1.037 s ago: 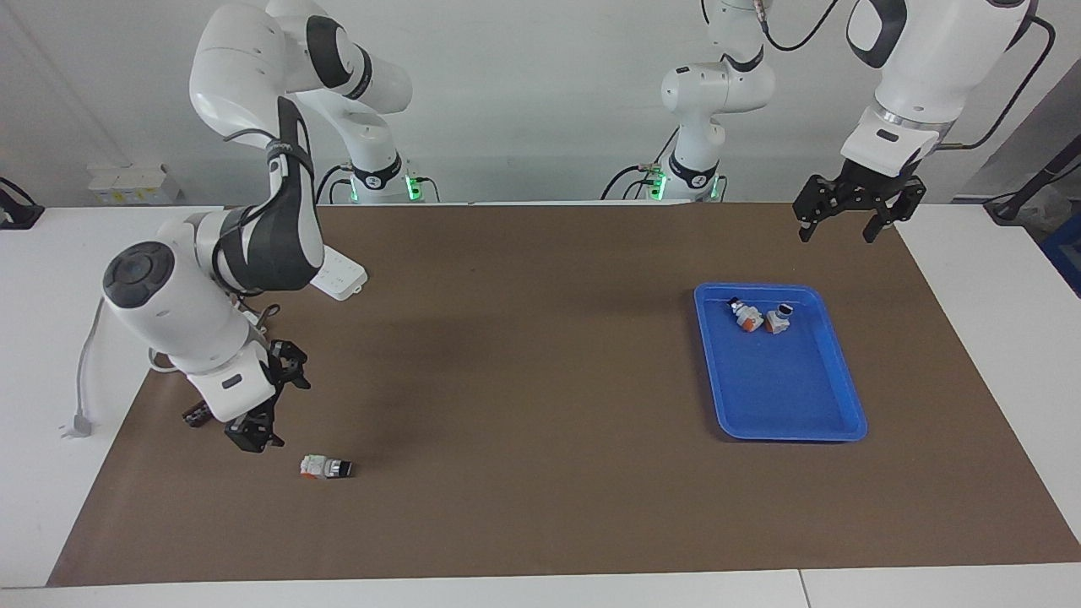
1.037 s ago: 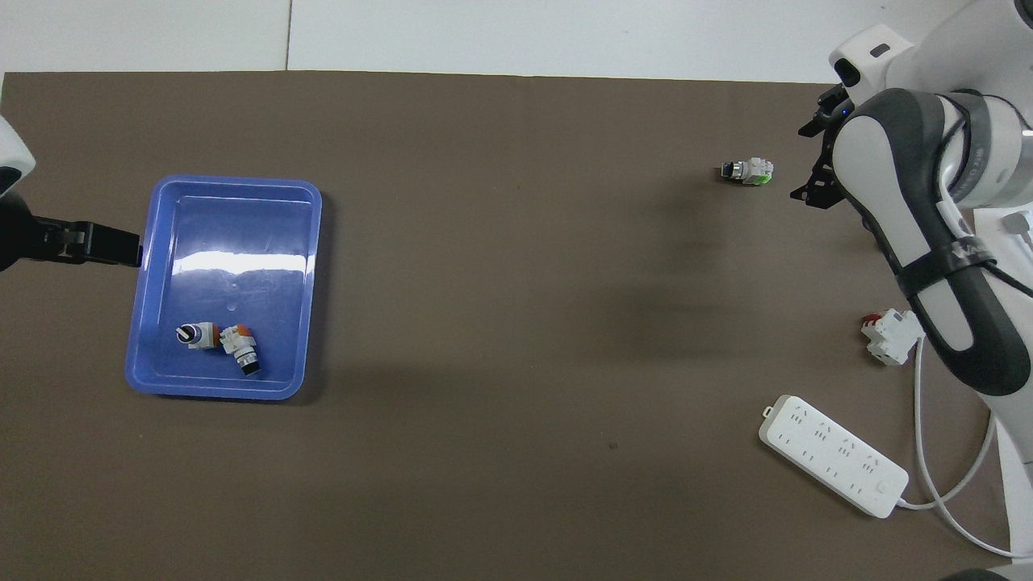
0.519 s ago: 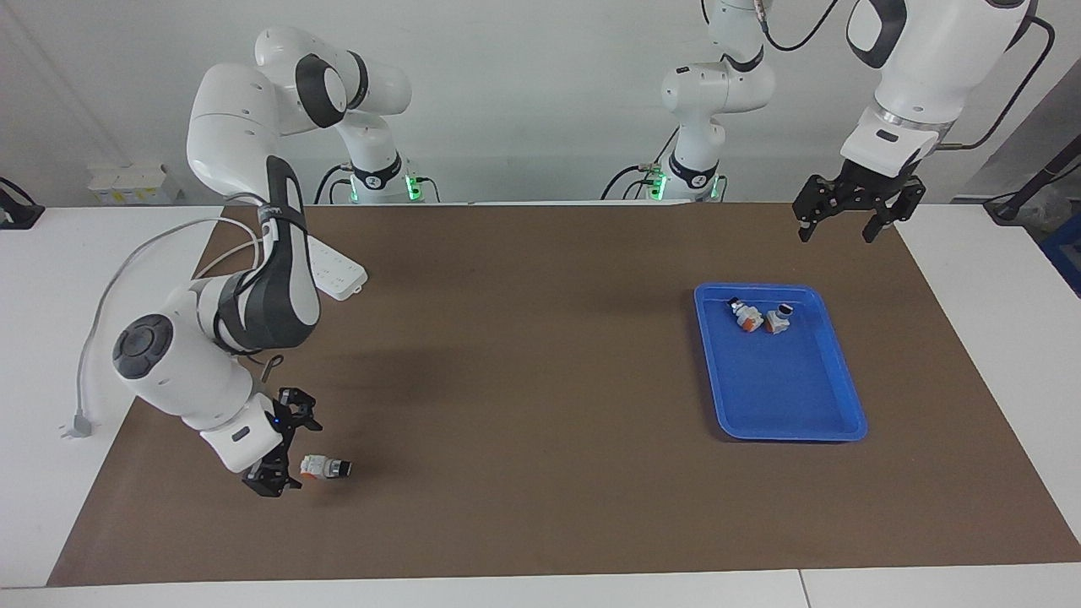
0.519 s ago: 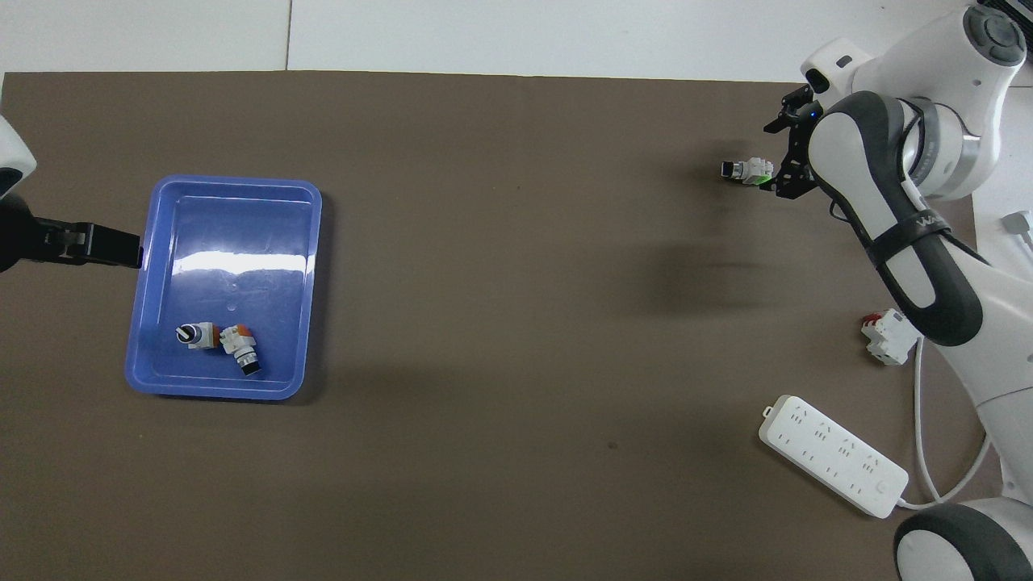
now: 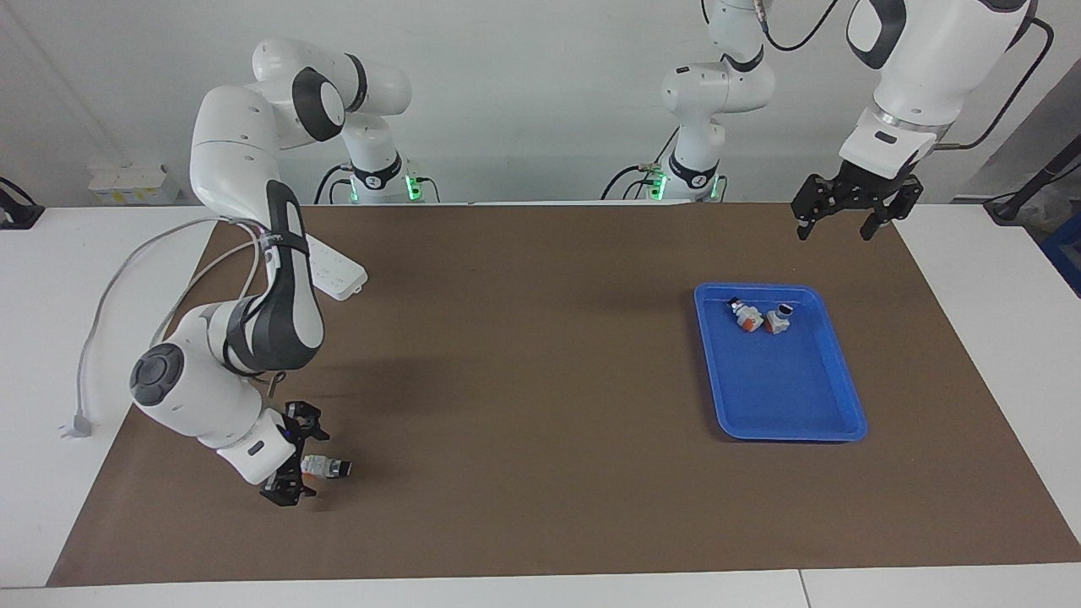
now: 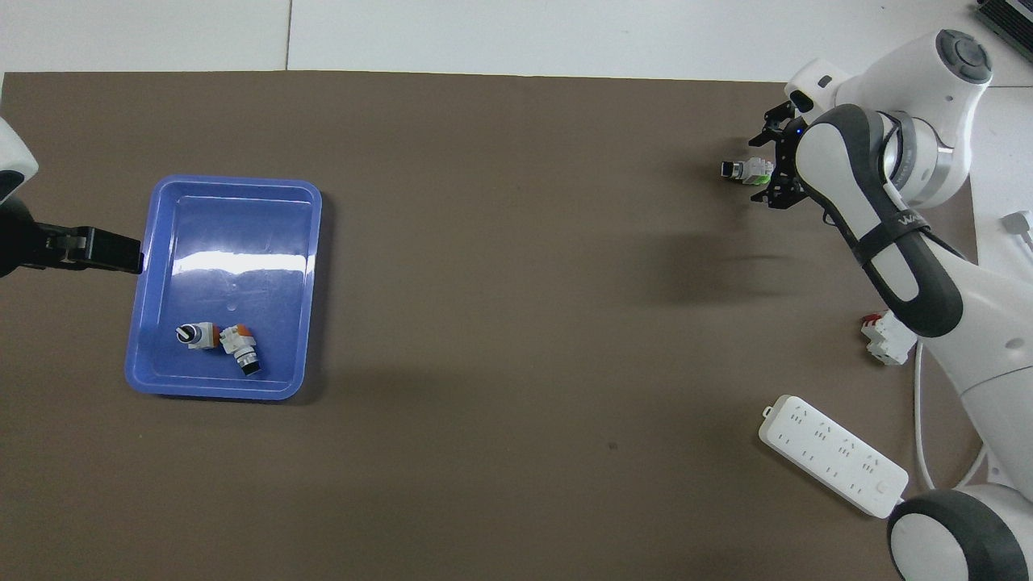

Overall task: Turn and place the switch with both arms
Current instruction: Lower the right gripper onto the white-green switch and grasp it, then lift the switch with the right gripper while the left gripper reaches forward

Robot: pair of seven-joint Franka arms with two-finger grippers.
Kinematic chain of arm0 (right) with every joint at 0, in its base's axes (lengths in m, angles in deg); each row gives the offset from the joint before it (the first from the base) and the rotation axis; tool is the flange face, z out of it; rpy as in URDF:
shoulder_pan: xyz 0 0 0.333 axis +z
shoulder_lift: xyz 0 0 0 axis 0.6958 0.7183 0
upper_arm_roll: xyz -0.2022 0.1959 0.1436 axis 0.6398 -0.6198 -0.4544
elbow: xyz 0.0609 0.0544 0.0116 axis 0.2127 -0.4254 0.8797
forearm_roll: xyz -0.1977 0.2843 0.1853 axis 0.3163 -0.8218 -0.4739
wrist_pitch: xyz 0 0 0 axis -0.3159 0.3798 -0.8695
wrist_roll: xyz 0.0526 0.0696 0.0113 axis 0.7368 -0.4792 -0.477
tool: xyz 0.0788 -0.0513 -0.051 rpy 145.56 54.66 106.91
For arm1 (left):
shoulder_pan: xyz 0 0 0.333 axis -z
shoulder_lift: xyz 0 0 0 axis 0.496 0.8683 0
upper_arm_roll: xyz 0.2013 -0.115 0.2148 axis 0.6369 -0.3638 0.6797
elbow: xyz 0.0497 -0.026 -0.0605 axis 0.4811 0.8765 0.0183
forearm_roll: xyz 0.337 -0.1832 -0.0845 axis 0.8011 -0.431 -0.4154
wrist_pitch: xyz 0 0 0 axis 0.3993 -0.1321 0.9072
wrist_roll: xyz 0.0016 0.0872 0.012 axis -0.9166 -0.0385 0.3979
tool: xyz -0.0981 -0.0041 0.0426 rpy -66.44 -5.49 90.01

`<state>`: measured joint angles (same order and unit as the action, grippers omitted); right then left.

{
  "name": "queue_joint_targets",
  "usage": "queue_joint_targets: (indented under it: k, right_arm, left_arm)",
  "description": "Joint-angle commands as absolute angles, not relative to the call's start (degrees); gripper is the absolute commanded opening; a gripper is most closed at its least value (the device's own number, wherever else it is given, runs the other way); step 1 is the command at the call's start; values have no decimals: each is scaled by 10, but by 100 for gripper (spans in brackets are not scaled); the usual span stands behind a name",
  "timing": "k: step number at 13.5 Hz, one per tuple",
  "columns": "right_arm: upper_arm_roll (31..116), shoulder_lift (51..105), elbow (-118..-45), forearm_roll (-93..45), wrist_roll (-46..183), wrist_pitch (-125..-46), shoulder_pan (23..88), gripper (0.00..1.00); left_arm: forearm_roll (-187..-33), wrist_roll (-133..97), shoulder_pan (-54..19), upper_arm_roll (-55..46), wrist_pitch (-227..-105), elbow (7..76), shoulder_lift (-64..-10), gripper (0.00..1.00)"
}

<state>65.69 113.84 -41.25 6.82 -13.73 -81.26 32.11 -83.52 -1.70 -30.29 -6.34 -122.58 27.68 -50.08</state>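
A switch [image 5: 326,465] [image 6: 742,169] lies on its side on the brown mat at the right arm's end of the table, black knob pointing toward the tray. My right gripper [image 5: 296,456] [image 6: 767,167] is down at mat level and open, one finger on each side of the switch's white-and-orange end. Whether it touches the switch I cannot tell. My left gripper [image 5: 836,228] [image 6: 121,252] hangs open and empty above the mat beside the blue tray [image 5: 785,397] [image 6: 234,234], where the left arm waits. Two more switches [image 5: 746,317] [image 6: 198,334] lie in the tray.
A white power strip [image 5: 334,266] [image 6: 831,453] lies near the right arm's base, its grey cable [image 5: 93,338] looping off the mat. A white-and-red block [image 6: 888,337] sits on the mat between the strip and the switch.
The right arm has swung down and forward, bringing its open gripper from beside the switch to around the switch's body end. The switch and the left arm have not moved.
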Motion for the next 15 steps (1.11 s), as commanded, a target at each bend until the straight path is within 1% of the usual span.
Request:
queue_joint_targets:
  k: [1, 2, 3, 4, 7, 10, 11, 12, 15]
  right_arm:
    - [642, 1136, -434, 60, -160, -825, 304, 92]
    - [642, 1134, -435, 59, -160, -821, 303, 68]
    - [641, 1133, -435, 59, -161, -820, 302, 28]
    - [640, 1133, -435, 55, -160, -823, 301, 0]
    - [638, 1128, -436, 30, -159, -817, 299, 0]
    - [638, 1085, -464, -5, -158, -790, 296, 0]
    - [638, 1061, -482, -19, -156, -774, 297, 0]
    - [638, 1020, -509, -32, -145, -751, 298, 0]
    - [638, 869, -646, -78, -118, -736, 302, 0]
  left_arm:
    - [-831, -44, -306, -66, -1221, 291, -517, 100]
    - [-831, -44, -306, -66, -1221, 291, -517, 100]
    - [-832, -43, -306, -66, -1221, 291, -517, 100]
    - [-831, -42, -306, -66, -1222, 292, -517, 100]
    - [-831, -42, -304, -66, -1219, 292, -518, 100]
    - [-831, -41, -308, -65, -1220, 292, -518, 100]
    - [-831, -41, -309, -64, -1220, 292, -518, 100]
    - [-831, -41, -312, -65, -1220, 292, -518, 100]
    - [-831, -41, -312, -65, -1220, 292, -518, 100]
